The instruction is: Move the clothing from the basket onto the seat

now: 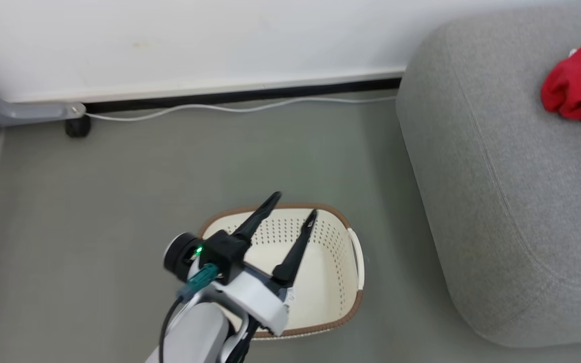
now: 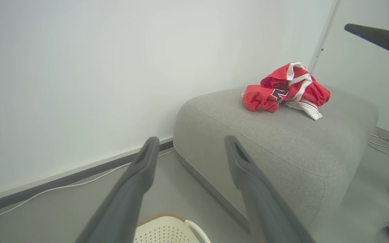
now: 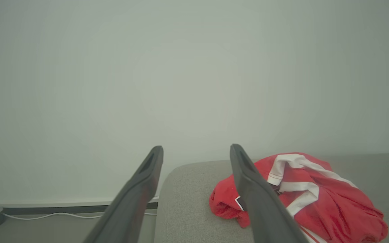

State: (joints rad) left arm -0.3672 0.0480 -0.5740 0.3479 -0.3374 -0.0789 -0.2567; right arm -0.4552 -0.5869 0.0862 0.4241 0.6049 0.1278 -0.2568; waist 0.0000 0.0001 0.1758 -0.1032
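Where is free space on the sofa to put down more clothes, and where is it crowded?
The sofa is bare from its rounded corner near the basket up to the red clothes: a wide grey patch. The crowded spot is the red pile itself. The basket also looks empty, under the open left gripper.

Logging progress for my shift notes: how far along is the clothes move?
Done: a heap of red clothing lies on the seat, and the visible inside of the basket is bare, though the arm hides part. In hand: nothing; the left gripper, jaws open, hangs over the basket, the right gripper, jaws open, by the heap. Left: probably nothing.
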